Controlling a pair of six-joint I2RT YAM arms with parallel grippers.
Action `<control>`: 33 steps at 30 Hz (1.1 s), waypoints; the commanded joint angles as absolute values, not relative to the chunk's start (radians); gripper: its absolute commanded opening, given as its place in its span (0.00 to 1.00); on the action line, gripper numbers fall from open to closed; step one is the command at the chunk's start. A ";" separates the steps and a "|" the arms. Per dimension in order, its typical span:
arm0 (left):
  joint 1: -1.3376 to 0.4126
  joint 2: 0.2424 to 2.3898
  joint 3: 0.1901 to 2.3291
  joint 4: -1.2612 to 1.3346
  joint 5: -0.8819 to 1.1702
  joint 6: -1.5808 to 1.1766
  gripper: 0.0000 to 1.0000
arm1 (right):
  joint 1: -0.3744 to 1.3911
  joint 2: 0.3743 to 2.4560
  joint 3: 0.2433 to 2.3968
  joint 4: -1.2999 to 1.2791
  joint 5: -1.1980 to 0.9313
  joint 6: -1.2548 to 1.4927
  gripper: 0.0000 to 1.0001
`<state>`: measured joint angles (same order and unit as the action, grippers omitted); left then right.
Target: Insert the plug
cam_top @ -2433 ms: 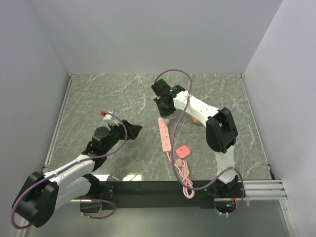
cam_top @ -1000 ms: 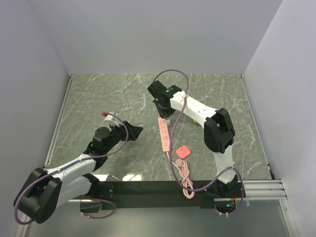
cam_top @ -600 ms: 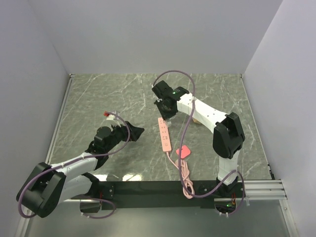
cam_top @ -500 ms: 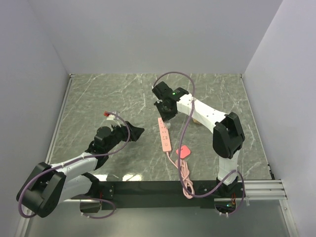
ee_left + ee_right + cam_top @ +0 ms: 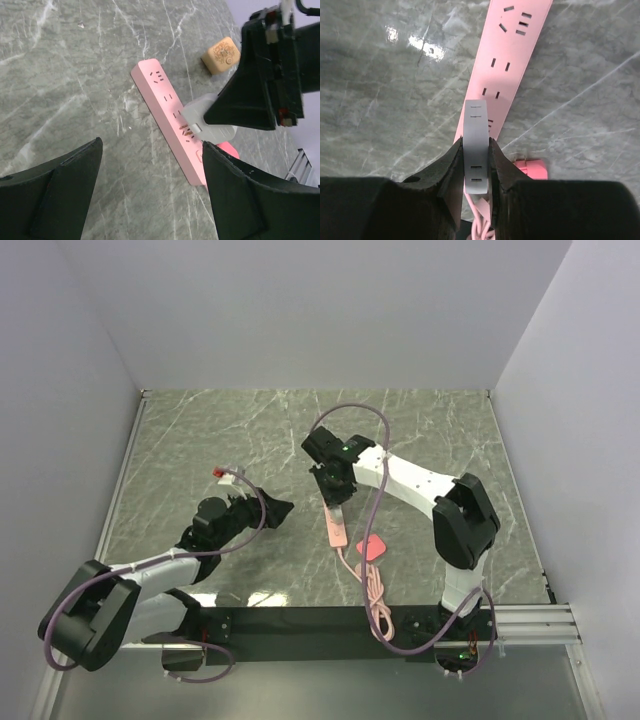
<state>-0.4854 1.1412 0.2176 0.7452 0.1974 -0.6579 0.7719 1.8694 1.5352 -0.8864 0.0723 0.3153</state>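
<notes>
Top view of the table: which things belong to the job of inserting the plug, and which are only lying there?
Belong to the job:
white plug, pinched in the right gripper
pink power strip, just under its prongs

Only lying there:
tan cube, near the strip's far end
coral-pink flat block, beside its near end
coiled pink cord
left gripper, open, holding nothing

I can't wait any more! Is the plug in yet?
Not yet. Done: the right gripper has the plug picked up. In hand: it holds the plug just over the strip, with the prongs showing at a socket. Left: push it down until the prongs are hidden. The left gripper hangs open nearby.
</notes>
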 commanded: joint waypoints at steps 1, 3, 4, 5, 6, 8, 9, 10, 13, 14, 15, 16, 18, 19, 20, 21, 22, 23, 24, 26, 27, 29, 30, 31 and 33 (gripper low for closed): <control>-0.480 1.161 0.210 0.830 0.238 -0.670 0.86 | 0.787 1.806 1.476 -0.893 0.098 0.374 0.00; -0.480 1.164 0.207 0.837 0.238 -0.670 0.86 | 0.790 1.790 1.448 -0.896 0.121 0.390 0.00; -0.480 1.166 0.207 0.838 0.233 -0.670 0.86 | 0.790 1.783 1.440 -0.900 0.129 0.394 0.00; -0.480 1.169 0.209 0.835 0.230 -0.667 0.86 | 0.790 1.769 1.433 -0.903 0.136 0.400 0.00; -0.480 1.172 0.210 0.830 0.226 -0.666 0.85 | 0.790 1.760 1.430 -0.904 0.150 0.402 0.00; -0.480 1.180 0.213 0.833 0.224 -0.666 0.85 | 0.790 1.743 1.422 -0.902 0.158 0.408 0.00; -0.480 1.187 0.213 0.838 0.230 -0.667 0.85 | 0.788 1.732 1.420 -0.899 0.167 0.408 0.00; -0.480 1.189 0.213 0.841 0.233 -0.667 0.85 | 0.788 1.732 1.420 -0.897 0.172 0.408 0.00; -0.480 1.193 0.215 0.842 0.233 -0.667 0.85 | 0.788 1.743 1.419 -0.894 0.181 0.407 0.00; -0.480 1.195 0.215 0.841 0.232 -0.666 0.85 | 0.787 1.752 1.417 -0.890 0.181 0.403 0.00; -0.480 1.195 0.215 0.841 0.232 -0.666 0.85 | 0.785 1.753 1.419 -0.884 0.181 0.405 0.00; -0.480 1.195 0.215 0.841 0.230 -0.666 0.85 | 0.784 1.756 1.419 -0.882 0.179 0.405 0.00; -0.480 1.196 0.215 0.842 0.230 -0.666 0.85 | 0.784 1.764 1.425 -0.881 0.181 0.408 0.00; -0.480 1.198 0.215 0.842 0.230 -0.666 0.85 | 0.785 1.766 1.427 -0.879 0.184 0.410 0.00; -0.479 1.201 0.215 0.844 0.232 -0.666 0.85 | 0.785 1.769 1.434 -0.879 0.183 0.411 0.00; -0.480 1.203 0.215 0.844 0.230 -0.664 0.85 | 0.785 1.770 1.440 -0.880 0.184 0.414 0.00; -0.480 1.204 0.215 0.842 0.230 -0.666 0.85 | 0.784 1.770 1.445 -0.879 0.184 0.414 0.00; -0.480 1.204 0.215 0.845 0.229 -0.664 0.85 | 0.785 1.773 1.450 -0.876 0.184 0.416 0.00; -0.480 1.204 0.215 0.844 0.229 -0.664 0.85 | 0.785 1.775 1.453 -0.871 0.187 0.417 0.00; -0.480 1.206 0.215 0.845 0.230 -0.664 0.85 | 0.785 1.781 1.463 -0.868 0.186 0.416 0.00; -0.480 1.206 0.215 0.845 0.230 -0.664 0.85 | 0.785 1.784 1.468 -0.867 0.181 0.417 0.00; -0.479 1.207 0.216 0.845 0.232 -0.664 0.85 | 0.787 1.792 1.480 -0.867 0.176 0.419 0.00; -0.480 1.210 0.216 0.845 0.232 -0.664 0.85 | 0.787 1.795 1.485 -0.868 0.178 0.420 0.00; -0.480 1.212 0.218 0.847 0.233 -0.664 0.85 | 0.788 1.796 1.488 -0.868 0.175 0.420 0.00; -0.479 1.213 0.218 0.848 0.236 -0.664 0.85 | 0.787 1.799 1.499 -0.868 0.166 0.420 0.00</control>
<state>-0.4847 1.2087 0.2157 0.8028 0.2131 -0.6662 0.7856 1.7958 1.4471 -0.8825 0.1562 0.4046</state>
